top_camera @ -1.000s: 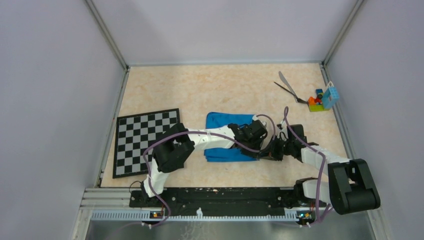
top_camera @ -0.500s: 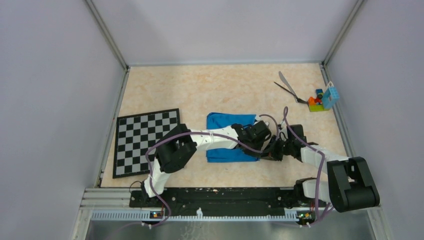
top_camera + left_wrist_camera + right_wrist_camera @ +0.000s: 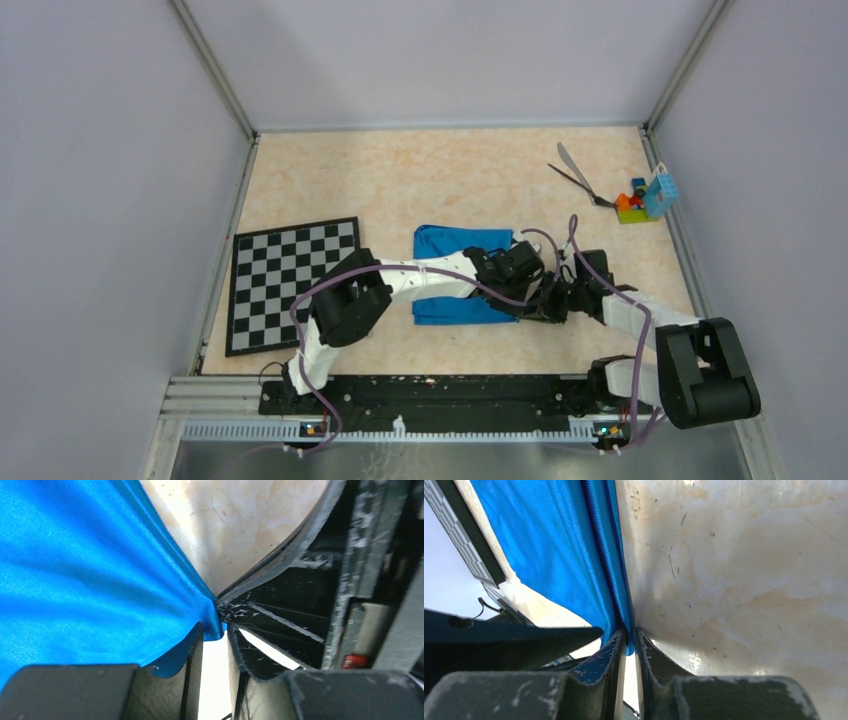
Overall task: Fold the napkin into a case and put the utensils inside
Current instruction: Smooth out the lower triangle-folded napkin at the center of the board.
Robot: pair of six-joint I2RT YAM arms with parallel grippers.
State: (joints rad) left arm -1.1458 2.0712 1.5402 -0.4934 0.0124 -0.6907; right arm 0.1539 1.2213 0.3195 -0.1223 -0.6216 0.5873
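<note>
Top view: napkin (image 3: 455,245) folded at middle of worktop (image 3: 400,180), nudged slightly right of a second ago, so fold not yet settled. Utensils (image 3: 575,172) waiting at far right corner (beside toy blocks (image 3: 632,205)); jaws masked by wrists here.

Left wrist: left gripper (image 3: 215,635) slightly parted around napkin corner, grip impossible to tell.

Right wrist: right gripper (image 3: 629,640) nearly closed, pinching napkin's folded edge.

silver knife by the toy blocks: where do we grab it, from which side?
Near its far end, from straight above, fingers across the narrow width. There the silver knife lies clear of the black utensil; towards the toy blocks the two converge, so the fingers would likely catch both. It lies flat on the table, so a side approach looks poor.
</note>
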